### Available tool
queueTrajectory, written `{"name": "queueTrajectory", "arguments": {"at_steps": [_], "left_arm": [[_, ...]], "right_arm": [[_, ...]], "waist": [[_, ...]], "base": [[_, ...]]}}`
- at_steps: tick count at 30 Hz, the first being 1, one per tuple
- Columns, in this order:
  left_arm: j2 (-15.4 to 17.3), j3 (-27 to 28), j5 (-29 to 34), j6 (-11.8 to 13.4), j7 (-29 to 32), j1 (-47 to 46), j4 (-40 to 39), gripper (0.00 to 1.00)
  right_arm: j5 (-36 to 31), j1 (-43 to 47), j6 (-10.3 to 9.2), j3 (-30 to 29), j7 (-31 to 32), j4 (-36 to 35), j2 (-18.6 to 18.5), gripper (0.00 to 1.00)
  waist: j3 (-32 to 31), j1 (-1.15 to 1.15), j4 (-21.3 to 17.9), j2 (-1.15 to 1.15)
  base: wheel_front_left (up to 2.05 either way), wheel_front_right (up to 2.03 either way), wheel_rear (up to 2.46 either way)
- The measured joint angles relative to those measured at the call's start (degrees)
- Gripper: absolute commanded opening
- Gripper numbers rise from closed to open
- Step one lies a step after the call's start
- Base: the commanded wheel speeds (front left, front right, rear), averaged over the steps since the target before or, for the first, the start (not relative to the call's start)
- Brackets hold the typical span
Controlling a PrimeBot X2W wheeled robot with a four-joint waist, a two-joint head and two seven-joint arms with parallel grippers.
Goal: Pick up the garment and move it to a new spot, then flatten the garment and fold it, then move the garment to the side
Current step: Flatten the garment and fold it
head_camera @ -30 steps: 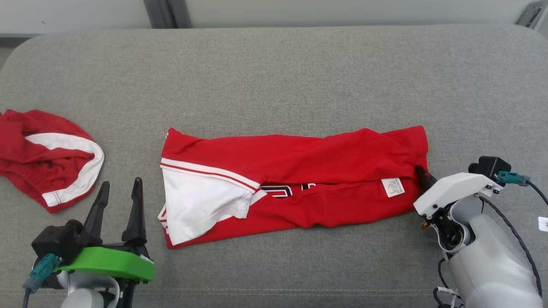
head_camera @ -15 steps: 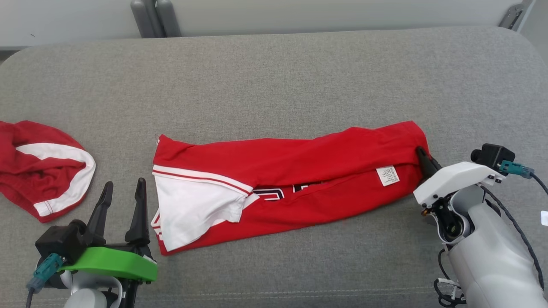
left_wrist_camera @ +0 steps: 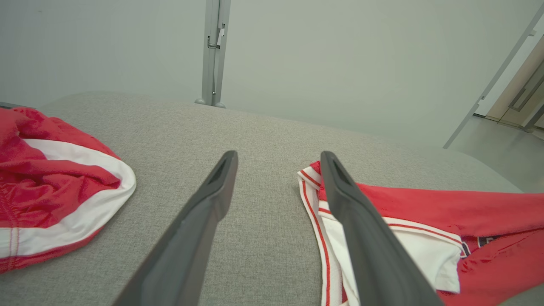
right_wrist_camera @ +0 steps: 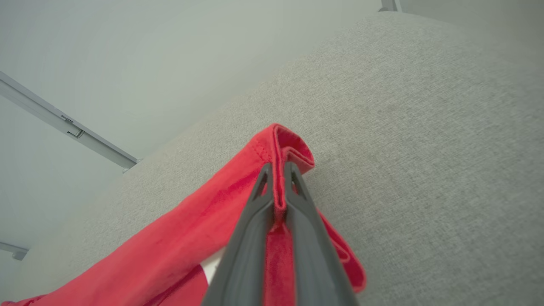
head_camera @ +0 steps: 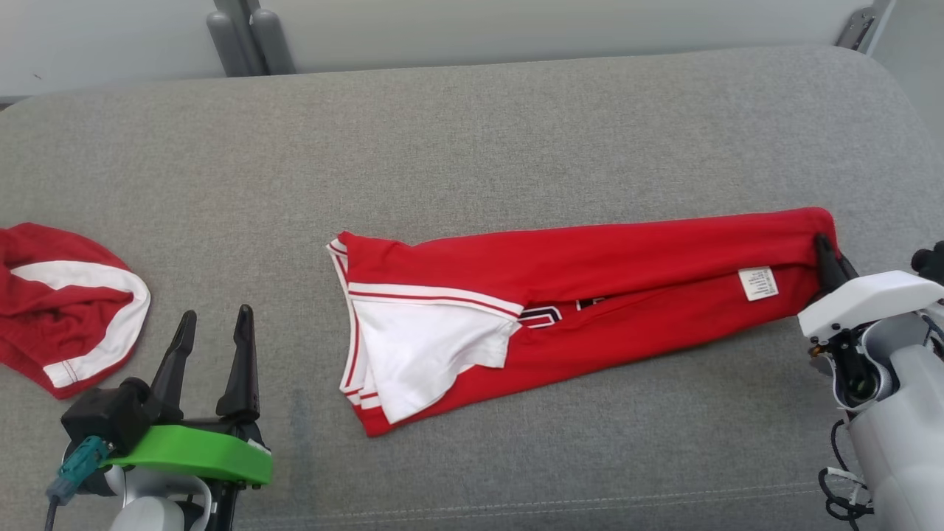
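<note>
there, right gripper (head_camera: 824, 251) pinches the red garment's (head_camera: 590, 265) end.

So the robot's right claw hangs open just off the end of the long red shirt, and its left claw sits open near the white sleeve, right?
Not quite. The right gripper is shut on the end of the red shirt, fabric pinched between its fingers, as the right wrist view shows. The left gripper does sit open near the white sleeve.
</note>
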Motion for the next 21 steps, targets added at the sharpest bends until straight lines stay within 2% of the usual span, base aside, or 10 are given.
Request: {"name": "queueTrajectory", "arguments": {"at_steps": [8,11,14,21], "left_arm": [[0.23,-0.93,0.00,0.00,0.01,0.04,-0.32,1.00],[0.23,-1.21,0.00,0.00,0.01,0.04,-0.43,1.00],[0.23,-1.48,-0.01,0.00,0.01,0.05,-0.42,1.00],[0.11,-3.52,-0.03,0.00,0.01,0.05,0.02,1.00]], "right_arm": [[0.11,0.02,0.01,-2.61,-2.30,-0.01,-4.61,0.00],[0.10,-0.01,0.04,-2.72,-3.25,-0.76,-5.28,0.00],[-0.05,-0.23,0.53,-0.92,-3.67,-2.32,-4.32,0.00],[-3.67,-0.82,0.80,7.44,-4.41,-7.27,0.94,0.00]], "waist": [[-0.14,0.00,-1.06,0.00],[-0.21,0.00,-1.32,0.00],[-0.30,0.00,-1.42,0.00],[-0.86,0.00,-0.59,0.00]], "base": [[0.00,0.00,0.00],[0.00,0.00,0.00],[0.00,0.00,0.00],[0.00,0.00,0.00]]}}
